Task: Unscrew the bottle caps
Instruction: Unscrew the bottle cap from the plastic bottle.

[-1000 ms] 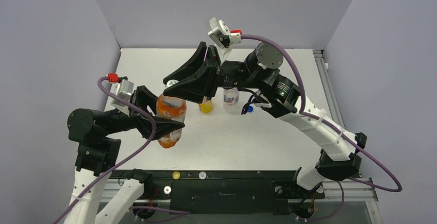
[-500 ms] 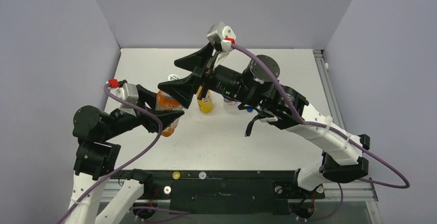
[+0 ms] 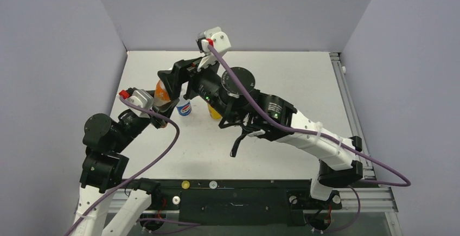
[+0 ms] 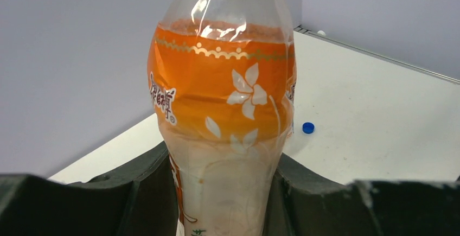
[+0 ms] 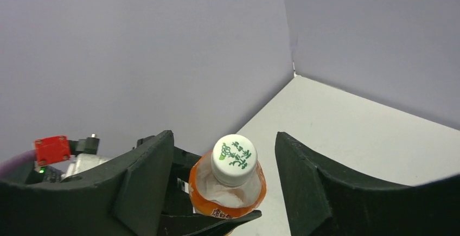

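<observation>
Right wrist view: white cap (image 5: 234, 159) w/ green print sits on the neck of the orange bottle (image 5: 227, 195). Right tool (image 5: 222, 134) straddles the cap, one finger each side, jaws wide apart w/ a clear gap on both sides, so it has hold of nothing.

Left wrist view: left tool (image 4: 222, 157) is clamped on the bottle's lower body, both fingers pressed against its sides. Bottle is upright, w/ an orange flowered label above a pale lower part. Its base is well clear of the bench (image 3: 282, 78).

Top view: the bottle is over the left part of the bench, toward the far side, w/ the left arm coming in from near left & the right arm reaching across from near right. Pepsi bottle (image 3: 184, 108) stands just right of it. Yellow bottle (image 3: 215, 112) is a bit further right, partly hidden under the right arm. Blue cap (image 4: 308, 128) lies loose on the bench, apart from the orange bottle. Yellow cap (image 3: 185, 184) rests on the black rail (image 3: 244, 192) at the near edge.
</observation>
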Robot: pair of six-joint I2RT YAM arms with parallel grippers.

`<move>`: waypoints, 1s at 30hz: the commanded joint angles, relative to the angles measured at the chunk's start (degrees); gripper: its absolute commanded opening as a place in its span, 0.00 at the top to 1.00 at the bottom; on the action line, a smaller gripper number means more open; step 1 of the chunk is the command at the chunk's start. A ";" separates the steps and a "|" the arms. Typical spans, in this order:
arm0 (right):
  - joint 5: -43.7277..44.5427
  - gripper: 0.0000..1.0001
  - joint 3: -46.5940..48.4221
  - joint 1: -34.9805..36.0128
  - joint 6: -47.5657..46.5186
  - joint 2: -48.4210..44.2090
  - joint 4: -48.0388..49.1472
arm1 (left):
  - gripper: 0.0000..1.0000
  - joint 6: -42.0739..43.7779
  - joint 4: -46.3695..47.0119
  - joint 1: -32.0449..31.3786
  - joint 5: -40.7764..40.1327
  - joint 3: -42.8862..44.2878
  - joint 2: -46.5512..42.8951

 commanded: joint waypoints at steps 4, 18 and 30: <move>2.79 0.44 4.62 -0.23 2.88 2.97 -0.46 | 0.94 1.57 1.86 -0.08 -3.74 0.27 -1.28; -5.10 0.91 2.20 -3.37 6.47 2.85 2.67 | 0.94 -2.73 3.01 -0.05 0.79 0.80 -0.99; -43.25 1.00 -12.79 -10.68 2.84 -9.30 13.02 | 0.92 -26.69 11.15 0.01 26.75 5.00 1.87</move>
